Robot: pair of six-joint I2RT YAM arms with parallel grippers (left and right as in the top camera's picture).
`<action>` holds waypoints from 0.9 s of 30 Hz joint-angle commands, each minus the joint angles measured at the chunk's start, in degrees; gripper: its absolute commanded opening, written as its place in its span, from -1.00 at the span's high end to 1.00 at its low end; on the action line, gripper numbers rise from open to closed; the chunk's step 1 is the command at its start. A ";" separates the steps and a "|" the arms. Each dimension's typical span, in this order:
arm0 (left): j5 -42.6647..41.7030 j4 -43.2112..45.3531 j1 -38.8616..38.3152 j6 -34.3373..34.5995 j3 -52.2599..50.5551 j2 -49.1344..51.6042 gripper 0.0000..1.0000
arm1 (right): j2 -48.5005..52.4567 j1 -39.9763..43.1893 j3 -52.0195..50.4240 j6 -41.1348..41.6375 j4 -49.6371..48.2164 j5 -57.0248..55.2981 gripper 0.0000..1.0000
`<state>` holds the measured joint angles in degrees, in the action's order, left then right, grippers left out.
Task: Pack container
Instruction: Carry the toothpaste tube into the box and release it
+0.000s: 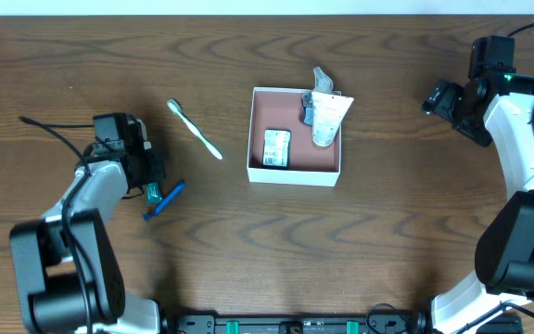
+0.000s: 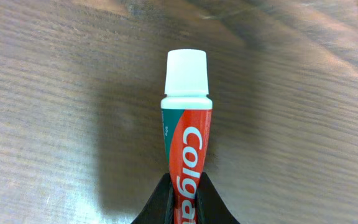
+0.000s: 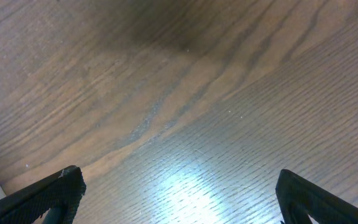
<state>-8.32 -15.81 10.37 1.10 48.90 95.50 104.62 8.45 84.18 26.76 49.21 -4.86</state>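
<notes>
**While the left claw grips toothpaste, the container waits well off to its side**

Since the left claw point(image 2: 184, 200) has closed to a narrow pinch on the printed body of the toothpaste tube point(image 2: 187, 146), the tube juts straight ahead of it, with the white cap at the far end. Holding it back from the cap seems sensible to me, as the cap end is then free to enter the box first. I cannot tell whether the tube has left the worktop point(image 2: 48, 93) or is lying on it.

Just beside this claw, the overhead view shows a blue razor point(image 1: 169, 199) lying slanted. Farther out from the claw lies a white toothbrush point(image 1: 194, 129), not yet packed. Beyond that, well apart from the left claw and between the two arms, sits the container point(image 1: 293, 174). It already holds a small box point(image 1: 276, 147) and a white tube point(image 1: 325, 121) propped over its far rim, with a grey item point(image 1: 321, 79) poking out behind. Farthest off, past the container, the right claw point(image 3: 182, 196) stands wide, holding nothing above bare wood, probably kept clear of the other arm's path.

The left wrist view alone shows the grip and the tube's lettering, which the wrist hides from overhead. Only the overhead view shows the container, its contents and the open stretch of worktop the tube would have to cross.
</notes>
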 commanded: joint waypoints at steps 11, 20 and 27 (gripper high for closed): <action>-13.09 0.48 -0.72 3.96 4.55 -22.75 0.86 | 0.13 0.11 0.52 0.85 0.02 -0.22 -0.98; -16.15 12.24 -14.01 11.50 4.55 -19.89 0.85 | 0.13 0.11 0.52 0.85 0.02 -0.22 -0.98; -16.13 23.34 -23.93 15.82 4.55 -11.98 0.85 | 0.13 0.11 0.52 0.85 0.02 -0.22 -0.99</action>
<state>-23.81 6.28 -11.31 14.13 52.60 80.86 104.62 8.45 84.18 26.76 49.23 -4.86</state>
